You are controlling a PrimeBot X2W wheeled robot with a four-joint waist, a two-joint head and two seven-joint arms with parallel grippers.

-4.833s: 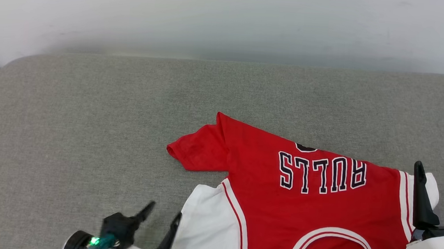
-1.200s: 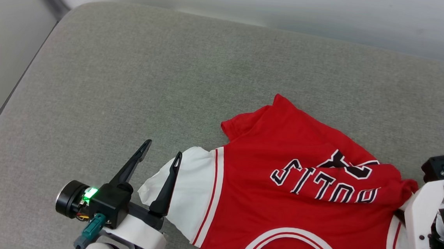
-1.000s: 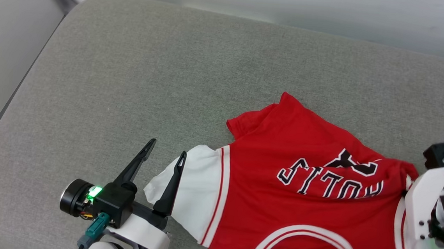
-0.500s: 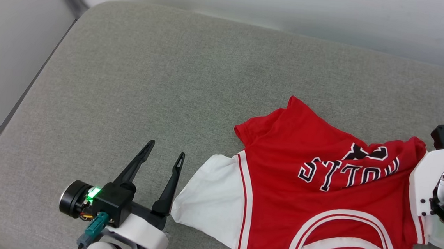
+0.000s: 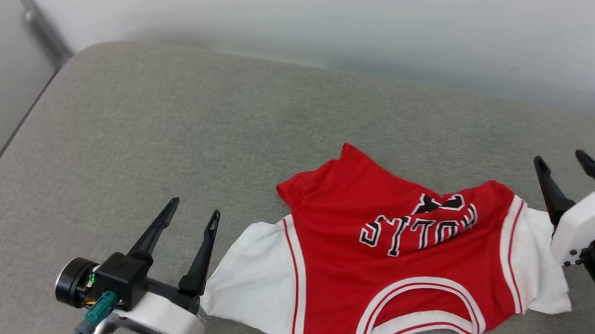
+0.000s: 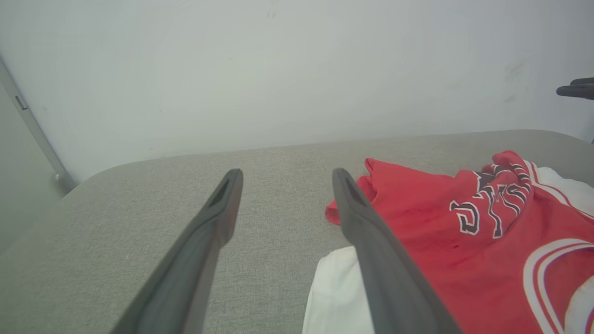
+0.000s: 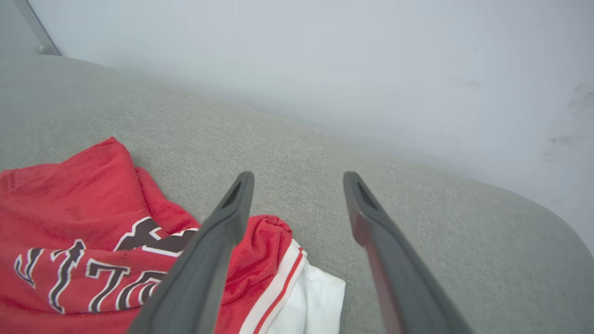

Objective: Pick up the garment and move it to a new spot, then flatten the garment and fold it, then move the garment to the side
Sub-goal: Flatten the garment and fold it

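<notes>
The garment [image 5: 395,268], a red jersey with white sleeves and black lettering, lies rumpled on the grey cushion [image 5: 226,130], a fold bunched across its lettering. My left gripper [image 5: 193,212] stands open just left of the white sleeve, nothing between its fingers. At the far right my right gripper [image 5: 560,160] is open above the other white sleeve, apart from the cloth. The left wrist view shows the garment [image 6: 464,232] to the right of my left gripper [image 6: 284,178]. The right wrist view has the garment [image 7: 83,222] at lower left of my right gripper [image 7: 297,181].
A pale wall [image 5: 339,23] runs behind the cushion. The cushion's left edge [image 5: 11,142] drops off beside a grey rail [image 5: 35,23]. Bare cushion stretches to the left and behind the garment.
My right gripper has opened and let go of the garment's right side, which dropped onto the cushion, and it lifted clear. The camera has shifted too. The left gripper stays open.
</notes>
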